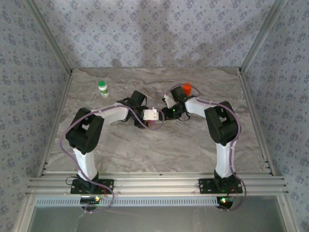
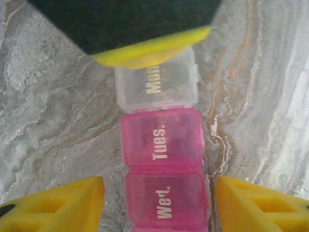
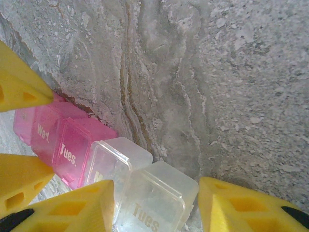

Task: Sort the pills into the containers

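left tool (image 2: 159, 195) fingers apart, straddling the pill box (image 2: 161, 137) at its pink wed cell, small gap each side. right tool (image 3: 157, 193) brackets the clear end, can't tell if clamped. box lies flat on the worktop (image 2: 48, 96). likely light, stiff, slick plastic. pinch across the long sides, lids may pop.

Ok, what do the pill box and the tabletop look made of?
The pill box looks like moulded plastic, glossy, part translucent pink, part clear; the surface below shows through. The tabletop has a grey veined marble look, matte; stone or printed laminate, can't tell.
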Controlling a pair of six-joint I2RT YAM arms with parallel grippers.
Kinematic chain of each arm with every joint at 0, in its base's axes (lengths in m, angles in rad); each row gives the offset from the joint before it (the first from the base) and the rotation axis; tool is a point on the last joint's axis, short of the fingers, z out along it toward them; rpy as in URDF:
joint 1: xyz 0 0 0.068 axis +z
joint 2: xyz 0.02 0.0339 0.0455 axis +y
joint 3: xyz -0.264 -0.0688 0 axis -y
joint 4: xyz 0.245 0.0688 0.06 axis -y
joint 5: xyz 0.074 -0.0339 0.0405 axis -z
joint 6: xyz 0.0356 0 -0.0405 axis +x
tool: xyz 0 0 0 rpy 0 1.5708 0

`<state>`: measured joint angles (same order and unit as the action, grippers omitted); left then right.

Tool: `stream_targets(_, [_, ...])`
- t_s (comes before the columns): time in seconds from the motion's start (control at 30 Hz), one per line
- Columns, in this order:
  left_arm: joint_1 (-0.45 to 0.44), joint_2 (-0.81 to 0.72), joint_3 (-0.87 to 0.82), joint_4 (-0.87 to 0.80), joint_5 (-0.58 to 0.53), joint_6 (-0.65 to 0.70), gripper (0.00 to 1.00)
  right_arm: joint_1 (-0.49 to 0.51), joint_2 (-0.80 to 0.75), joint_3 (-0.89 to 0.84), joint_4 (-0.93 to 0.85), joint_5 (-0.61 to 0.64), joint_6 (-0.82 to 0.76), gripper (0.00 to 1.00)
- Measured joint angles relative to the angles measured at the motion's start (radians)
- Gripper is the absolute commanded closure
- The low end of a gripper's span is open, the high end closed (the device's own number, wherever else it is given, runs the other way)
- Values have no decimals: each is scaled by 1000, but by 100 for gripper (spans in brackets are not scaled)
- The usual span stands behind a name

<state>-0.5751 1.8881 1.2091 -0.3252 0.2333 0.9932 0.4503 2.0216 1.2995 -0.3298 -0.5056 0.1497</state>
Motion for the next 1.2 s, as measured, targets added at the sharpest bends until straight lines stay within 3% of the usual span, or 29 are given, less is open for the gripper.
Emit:
stream_targets(0.1, [0, 21, 34, -40, -2, 0, 61, 4, 0, 5, -5, 10, 0, 51])
stream_targets(0.27, [5, 37, 76, -93, 2, 5, 71, 8, 2, 13, -16, 22, 0, 51])
stream_targets(0.7, [37, 78, 183, -227, 33, -31, 70, 29, 13, 49, -60, 65, -11, 51])
stream_targets(0.83, [55, 77, 215, -214, 37, -71, 63, 35, 21, 61, -70, 69, -23, 51])
stream_targets(1.03, [71, 66, 225, -199, 61, -51, 41, 42, 29, 77, -82, 72, -38, 51])
stream_targets(1.07, [71, 64, 225, -203, 70, -37, 3, 43, 30, 77, -82, 72, -38, 52])
stream_targets(1.2, [78, 62, 227, -246, 105, 13, 2, 43, 30, 77, -82, 71, -38, 51])
